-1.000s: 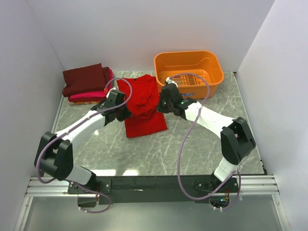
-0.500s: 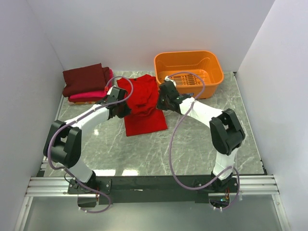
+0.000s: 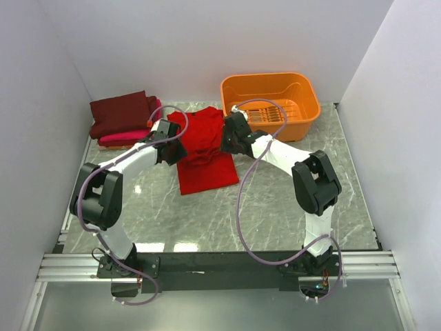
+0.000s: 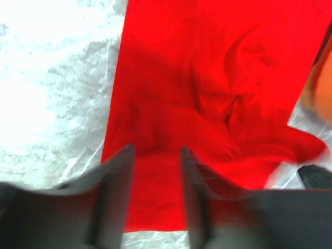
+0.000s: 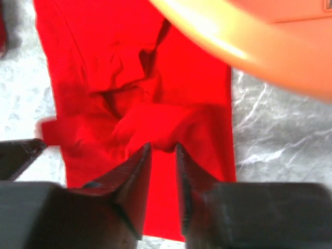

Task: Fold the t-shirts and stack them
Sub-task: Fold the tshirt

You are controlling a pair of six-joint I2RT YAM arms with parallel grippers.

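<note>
- The red shirt (image 3: 204,150) sits a bit above centre in the overhead view, on the table (image 3: 289,200) between both grippers. Its near half lies flat as a tidy strip, and the far half is rumpled and heaped on itself.
- To me it looks like a shirt already folded lengthwise, with its middle bunched up. I'd call this fold half-done.
- The left gripper (image 4: 155,155) hangs just over the shirt's left edge. The jaws are part-way open with red cloth showing through the gap, and nothing is pinched that I can see.
- The right gripper (image 5: 162,150) mirrors it over the right edge with a narrower gap. It's also holding nothing, as far as I can tell.
- Matching spots on opposite edges make sense, since working both sides together keeps the fold square.
- The maroon shirt (image 3: 122,112) lies folded on top of the pink shirt (image 3: 127,136) at upper left, close beside the red one. That's the stack, so my guess is red goes on top once it's tidy.
- The basket (image 3: 271,96) is at upper right, just beside the right gripper. Its rim blurs across the top of the right wrist view, so I'd watch that clearance.
</note>
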